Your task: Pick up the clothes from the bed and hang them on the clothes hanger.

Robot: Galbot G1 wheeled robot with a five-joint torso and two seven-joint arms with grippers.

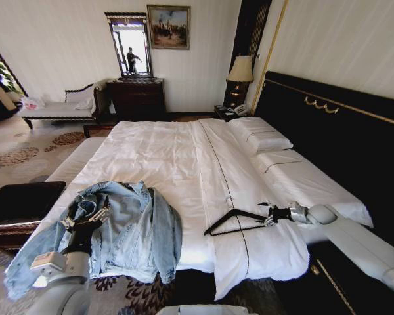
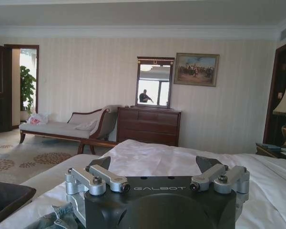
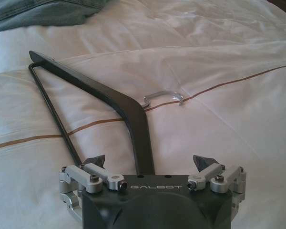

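Bed point(image 1: 164, 154): the wide white quilt carries both task things along its near side, well apart from each other, so I have room to work each arm alone.
Clothes point(image 1: 128, 233): the denim jacket lies rumpled at the foot corner on my left side, one sleeve trailing off the edge toward the carpet; I judge it needs gathering by the collar, not the sleeve, or it will drag.
Clothes hanger point(image 1: 235, 222): black, flat on the quilt on my right side, metal hook point(image 3: 163, 97) resting on the brown seam.
Right tool point(image 3: 151, 162): fingers spread wide, one hanger arm running between them, not yet pinched; I should close squarely on that arm, low enough not to snag quilt.
Left tool point(image 2: 154, 164): open, held over the jacket.
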